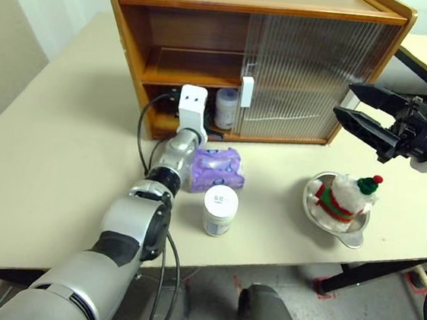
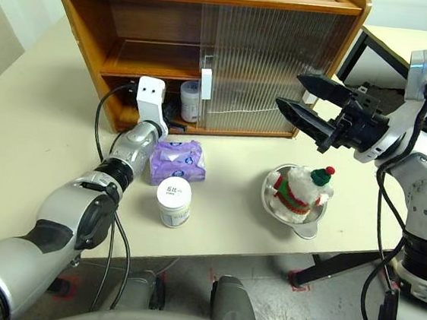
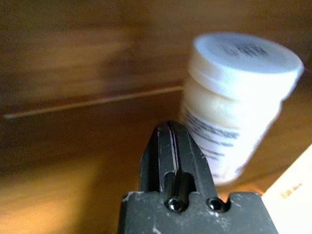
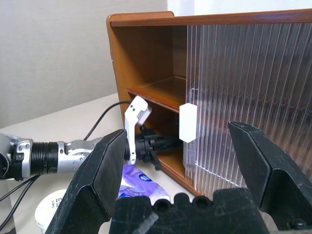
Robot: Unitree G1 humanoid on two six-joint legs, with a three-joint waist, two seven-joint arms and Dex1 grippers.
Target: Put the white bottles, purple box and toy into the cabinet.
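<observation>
Standing upright in cabinet lower bay: white bottle; left gripper jaws closed, empty; right gripper jaws wide open.

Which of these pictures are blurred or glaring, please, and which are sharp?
Left wrist view: the white bottle is soft and overexposed, its label unreadable, the cabinet wood smeared; the shut left hand is sharper. Right wrist view: the cabinet door is crisp. Left eye view: even light, the toy clear.

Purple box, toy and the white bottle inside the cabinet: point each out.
purple box [image 1: 216,168], left eye view, top face.
toy [image 1: 343,196], left eye view, striped scarf.
white bottle inside the cabinet [image 1: 225,108], left eye view, label.
</observation>
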